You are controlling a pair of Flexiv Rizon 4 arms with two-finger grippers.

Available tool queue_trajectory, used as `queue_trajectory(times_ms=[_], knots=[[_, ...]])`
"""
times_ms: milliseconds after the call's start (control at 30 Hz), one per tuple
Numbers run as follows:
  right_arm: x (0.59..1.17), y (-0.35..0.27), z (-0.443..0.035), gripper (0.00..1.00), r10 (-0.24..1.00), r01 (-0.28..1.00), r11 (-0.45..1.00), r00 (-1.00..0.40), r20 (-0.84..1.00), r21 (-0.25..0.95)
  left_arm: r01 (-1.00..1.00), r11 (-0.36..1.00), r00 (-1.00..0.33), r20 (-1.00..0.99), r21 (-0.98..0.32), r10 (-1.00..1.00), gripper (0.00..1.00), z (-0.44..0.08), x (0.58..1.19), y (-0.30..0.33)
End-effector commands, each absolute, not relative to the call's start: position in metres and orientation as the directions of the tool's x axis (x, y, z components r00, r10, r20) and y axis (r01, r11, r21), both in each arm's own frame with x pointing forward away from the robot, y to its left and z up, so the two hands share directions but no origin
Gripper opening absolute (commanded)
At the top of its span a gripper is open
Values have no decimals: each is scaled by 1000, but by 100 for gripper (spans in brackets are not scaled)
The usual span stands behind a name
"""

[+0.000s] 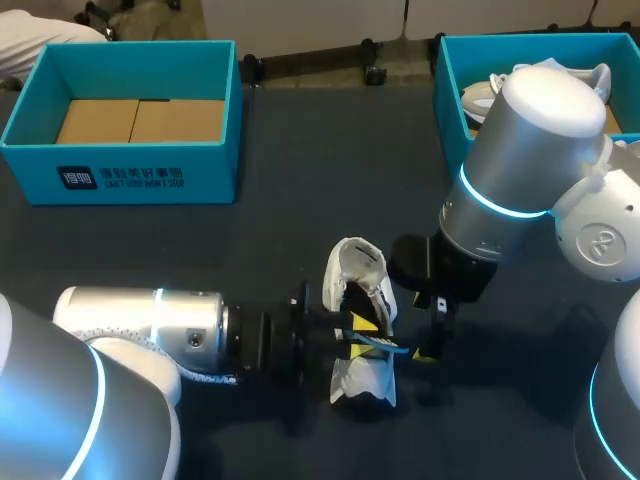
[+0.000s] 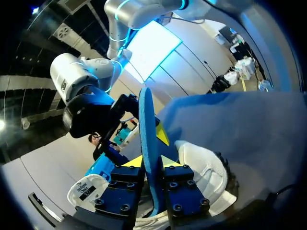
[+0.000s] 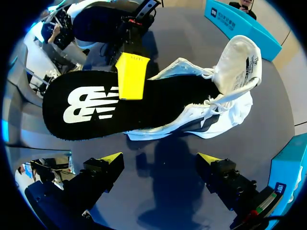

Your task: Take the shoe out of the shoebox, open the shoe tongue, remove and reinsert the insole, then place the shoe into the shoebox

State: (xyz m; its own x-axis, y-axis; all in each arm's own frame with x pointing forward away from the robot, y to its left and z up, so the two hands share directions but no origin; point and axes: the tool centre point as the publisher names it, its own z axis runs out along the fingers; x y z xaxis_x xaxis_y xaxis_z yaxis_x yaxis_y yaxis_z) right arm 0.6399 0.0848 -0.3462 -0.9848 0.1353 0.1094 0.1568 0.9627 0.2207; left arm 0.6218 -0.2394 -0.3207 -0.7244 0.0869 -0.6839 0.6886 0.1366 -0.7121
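Currently finding insole (image 3: 158, 103) mostly out of shoe (image 1: 360, 275), dark face turned toward the right wrist camera, one end overlapping the shoe's opening. Cannot tell whether that end sits inside. Judging the step in hand as the insole swap, at the turn between pulling out and feeding back. Finding shoe upright near the middle of tabletop (image 1: 300, 200), tongue pulled up and open.

To do well:
- Line insole up flat with the opening and lead with the end nearest the shoe.
- Slide low along the footbed rather than press down, to avoid buckling the foam.
- Brace shoe first; looks light and probably free to skid.
- Watch tongue and laces for snagging the leading end.

Logging left end effector (image 2: 149, 163) as clamped on insole, one yellow tip on each face, roughly mid-length, with insole edge-on between them in left wrist view. Expecting some droop at both free ends with this grip.

Logging right end effector (image 3: 159, 158) as spread wide and holding nothing, with no contact seen on shoe or insole. Hovers just beside shoe on its right, bare tabletop between the tips. Looks well placed to serve as a brace.

Further out, noting left shoebox (image 1: 120, 170) at the far left with only cardboard showing inside. Noting right shoebox (image 1: 452, 90) at the far right, another shoe (image 1: 480, 100) in it, partly hidden by right arm.
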Motion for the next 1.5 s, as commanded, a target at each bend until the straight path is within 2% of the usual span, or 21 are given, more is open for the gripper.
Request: queue_trajectory(times_ms=[33, 200, 233, 267, 300, 633, 900, 1267, 1367, 1500], knots=[[639, 85, -347, 100, 135, 157, 962, -985, 108, 222, 684, 138, -729, -679, -716, 89, 19, -314, 614, -232], [639, 85, -347, 100, 135, 157, 962, -985, 108, 222, 682, 132, -731, -674, -719, 106, 18, -312, 610, -234], [639, 85, -347, 100, 135, 157, 962, -985, 108, 222, 687, 134, -727, -678, -715, 112, 13, -312, 609, -235], [639, 85, -347, 100, 135, 157, 962, -985, 108, 222, 687, 134, -727, -678, -714, 112, 4, -312, 609, -235], [639, 85, -347, 100, 135, 157, 962, -985, 108, 222, 702, 140, -712, -691, -699, 122, 0, -314, 608, -236], [639, 85, -347, 100, 135, 157, 962, -985, 108, 222, 785, 149, -619, -773, -601, 142, 0, -329, 619, -235], [639, 85, -347, 100, 135, 157, 962, -985, 108, 222, 802, 195, -594, -788, -565, 162, 0, -340, 631, -233], [639, 85, -347, 100, 135, 157, 962, -985, 108, 222, 773, 207, -630, -763, -600, 144, 0, -338, 629, -231], [639, 85, -347, 100, 135, 157, 962, -985, 108, 222, 751, 210, -656, -743, -626, 132, 24, -336, 626, -230], [639, 85, -347, 100, 135, 157, 962, -985, 108, 222, 712, 203, -699, -706, -673, 111, 27, -331, 623, -229]])
